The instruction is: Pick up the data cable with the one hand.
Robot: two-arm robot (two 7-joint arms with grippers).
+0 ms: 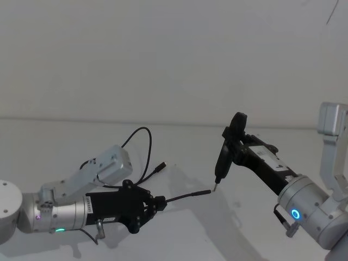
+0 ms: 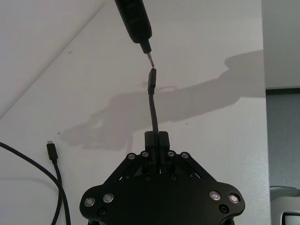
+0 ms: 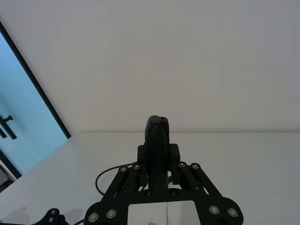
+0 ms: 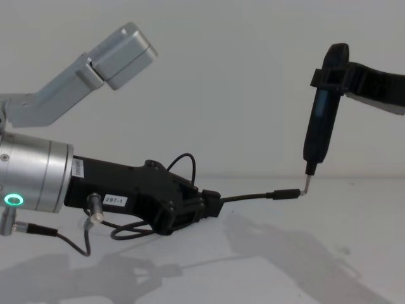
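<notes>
Left claw [image 1: 157, 205], black and angular with a white numbered label, silver cylindrical wrist and green glowing ring, reaching from the left side of the white table [image 1: 179, 239], clenched on the long thin black data cable [image 1: 187, 195] a little behind 1 plug. Gripped end held clear of the table surface, projecting stiffly beyond the fingertips [image 2: 161, 139] toward the right. Remainder of the cable trailing back in a loop [image 1: 142, 142] toward the far edge of the table, with the 2nd slim black plug [image 1: 160, 167] lying flat on the surface near the left claw.

Right claw [image 3: 158, 161] clasped around a black pen-like tool with a metal tip [image 4: 319, 120], held nearly upright over the middle of the table. Metal tip meeting, or just short of meeting, the free plug [image 4: 286, 194] of the lifted cable end; actual contact not resolvable in the left wrist view, where a narrow gap seems to remain.

Step in hand, by judgement: grasp complete and the cable end raised, so the pick-up itself largely accomplished at the gripped end, with the tail not yet off the table. Next move likely calling for a steady hold of the left claw, with no slackening of grip, and fine alignment between plug and tool tip; risk of the springy cable end swaying out of line.
</notes>
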